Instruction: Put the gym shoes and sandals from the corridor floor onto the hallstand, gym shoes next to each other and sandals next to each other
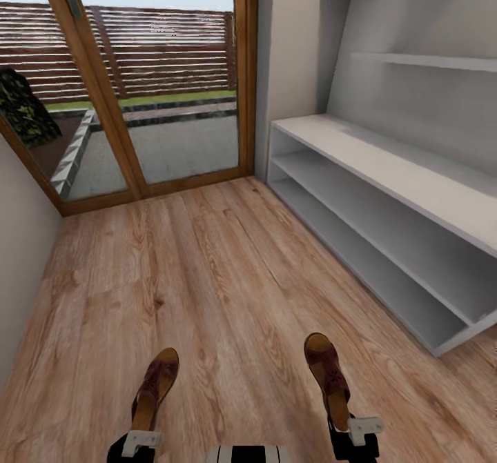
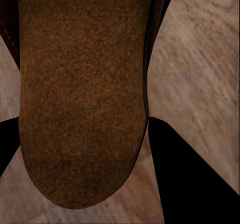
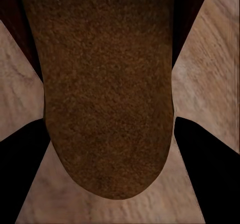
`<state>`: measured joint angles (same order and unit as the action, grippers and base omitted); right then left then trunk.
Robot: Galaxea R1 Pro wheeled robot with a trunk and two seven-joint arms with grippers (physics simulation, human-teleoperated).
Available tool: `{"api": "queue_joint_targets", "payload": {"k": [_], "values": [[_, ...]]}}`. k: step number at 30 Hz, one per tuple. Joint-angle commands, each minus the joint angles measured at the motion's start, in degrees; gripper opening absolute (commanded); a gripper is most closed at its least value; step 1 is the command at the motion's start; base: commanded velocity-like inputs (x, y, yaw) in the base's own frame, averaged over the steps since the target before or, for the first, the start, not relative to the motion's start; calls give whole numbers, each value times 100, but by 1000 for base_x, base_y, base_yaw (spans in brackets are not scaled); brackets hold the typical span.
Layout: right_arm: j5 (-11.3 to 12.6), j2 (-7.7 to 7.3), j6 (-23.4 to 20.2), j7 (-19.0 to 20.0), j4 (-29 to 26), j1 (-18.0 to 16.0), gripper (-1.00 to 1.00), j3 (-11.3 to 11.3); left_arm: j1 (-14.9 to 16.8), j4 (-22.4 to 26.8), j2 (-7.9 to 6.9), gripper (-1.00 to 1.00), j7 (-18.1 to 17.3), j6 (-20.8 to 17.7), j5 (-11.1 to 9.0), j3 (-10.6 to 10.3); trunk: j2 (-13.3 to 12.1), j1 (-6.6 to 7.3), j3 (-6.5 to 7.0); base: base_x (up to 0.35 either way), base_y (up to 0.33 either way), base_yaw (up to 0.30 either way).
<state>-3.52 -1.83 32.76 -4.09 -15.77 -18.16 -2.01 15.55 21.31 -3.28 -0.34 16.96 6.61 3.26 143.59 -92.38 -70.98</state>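
two sandals are held off the corridor floor, one per arm. the left gripper is clenched on the heel end of the left sandal, whose toe projects ahead of the fingers; the right gripper grasps the right sandal the same way. in each wrist view the tan footbed lies between the dark fingers, with floor planks beyond it. how deep either hold sits is hard to judge, since the contact points are hidden.

the hallstand stands well ahead and to the right of the right gripper, its tiers bare. no gym shoes appear on the visible floor.

risks, as judgement:
- each sandal is gripped at one end only, so it may pivot or slip during travel and fall to the floor.
- the projecting toe may strike the edge of the hallstand's top on approach, knocking the sandal loose.
- letting go with the sandal partly over the edge would tip it off.
- placing the pair well apart would fail the side-by-side requirement.
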Motion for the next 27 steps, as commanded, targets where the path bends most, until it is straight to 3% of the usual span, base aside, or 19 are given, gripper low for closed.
{"api": "queue_joint_targets", "payload": {"k": [1, 12, 27], "values": [[-35, -2, 11, -39, 25, -3, -100, -19, 1, -4, 3, -100, -2, 18, 77, 35, 0, 3, 28, 0, 0, -157], [-26, 7, 6, -38, 104, -3, -100, -19, -5, -27, 5, -100, -2, 39, 75, 35, -15, 32, 361, 0, 0, -142], [-27, 16, -15, -31, 109, -3, -100, -26, -1, -117, 12, -100, -2, 44, 71, 35, -35, 70, 706, 0, 0, -11]]}}
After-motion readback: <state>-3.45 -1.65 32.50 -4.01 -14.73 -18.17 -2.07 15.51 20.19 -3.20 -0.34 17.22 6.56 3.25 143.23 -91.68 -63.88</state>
